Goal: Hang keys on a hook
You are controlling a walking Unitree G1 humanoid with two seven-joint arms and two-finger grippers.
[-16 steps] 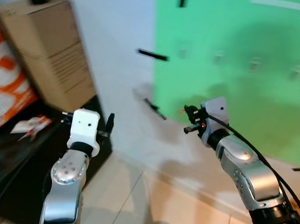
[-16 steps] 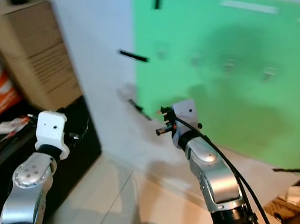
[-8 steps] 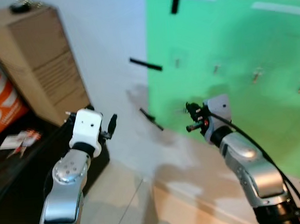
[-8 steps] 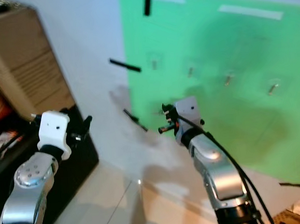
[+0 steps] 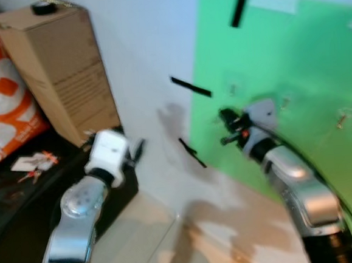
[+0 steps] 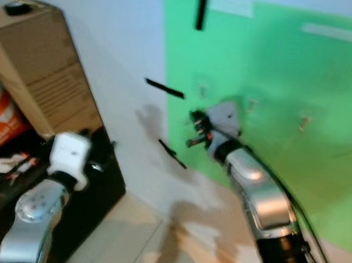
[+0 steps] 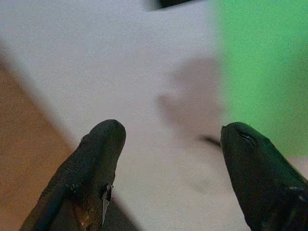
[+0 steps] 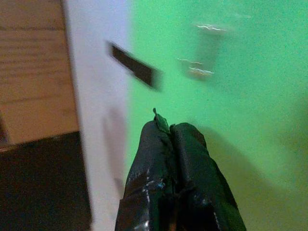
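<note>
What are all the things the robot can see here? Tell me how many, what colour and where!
Green sheet: one, green, on the white wall ahead.
Hooks: a few, small and blurry, on the green sheet; exact count unclear.
Tape strips: three, black, along the sheet's left edge and top.
Cardboard box: one, brown, standing left against the wall, a small dark thing on top.
Bag: one, orange and white, far left.
Black cabinet: one, low left, with small papers lying on it.
Left gripper: one, black fingers open, facing the wall.
Right gripper: one, black fingers shut on a small thin thing, raised at the green sheet.
</note>
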